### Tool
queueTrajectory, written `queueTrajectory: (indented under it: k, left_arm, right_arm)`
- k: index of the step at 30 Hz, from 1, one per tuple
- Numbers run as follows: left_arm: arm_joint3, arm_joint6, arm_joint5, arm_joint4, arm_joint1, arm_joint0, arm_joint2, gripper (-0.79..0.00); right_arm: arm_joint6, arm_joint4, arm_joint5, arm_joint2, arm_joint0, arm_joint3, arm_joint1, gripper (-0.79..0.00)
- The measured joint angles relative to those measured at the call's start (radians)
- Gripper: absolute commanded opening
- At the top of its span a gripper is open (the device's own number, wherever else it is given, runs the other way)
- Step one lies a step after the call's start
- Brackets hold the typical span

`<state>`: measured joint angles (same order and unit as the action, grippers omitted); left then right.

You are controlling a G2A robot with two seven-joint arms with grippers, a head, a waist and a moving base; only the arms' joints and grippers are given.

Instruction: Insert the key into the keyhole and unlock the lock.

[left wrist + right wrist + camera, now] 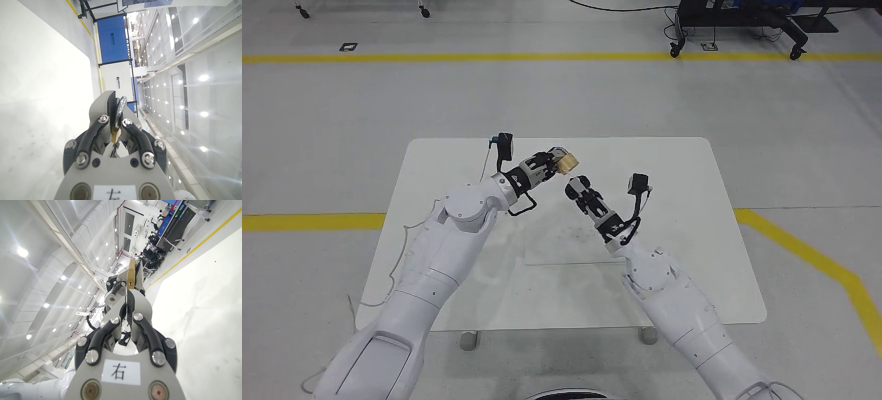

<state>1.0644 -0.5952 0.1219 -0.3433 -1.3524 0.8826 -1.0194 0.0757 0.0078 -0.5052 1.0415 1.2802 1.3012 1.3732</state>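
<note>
A brass padlock [565, 160] is held above the back middle of the white table [692, 200] by my left gripper [550, 163], which is shut on it. In the left wrist view the brass body [115, 135] sits deep between the fingers and the silver shackle [121, 108] sticks out past them. My right gripper [576, 187] is shut on a thin silver key [125, 300], seen edge-on. The key's tip lies just short of the keyhole [130, 282] in the padlock's end face [131, 275], with the left gripper [130, 270] behind it.
Both grippers hang in the air over the table, a few centimetres apart. A faint pale sheet [562, 245] lies flat on the table under the arms. Grey floor with yellow lines [302, 222] surrounds the table.
</note>
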Motion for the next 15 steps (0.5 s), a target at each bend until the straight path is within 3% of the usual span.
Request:
queueTrajectory:
  k: [15]
  left_arm:
    - [0.003, -0.003, 0.005, 0.015, -0.003, 0.004, -0.011, -0.785]
  right_arm:
    - [0.011, 0.034, -0.012, 0.017, 0.008, -0.01, 0.007, -0.785]
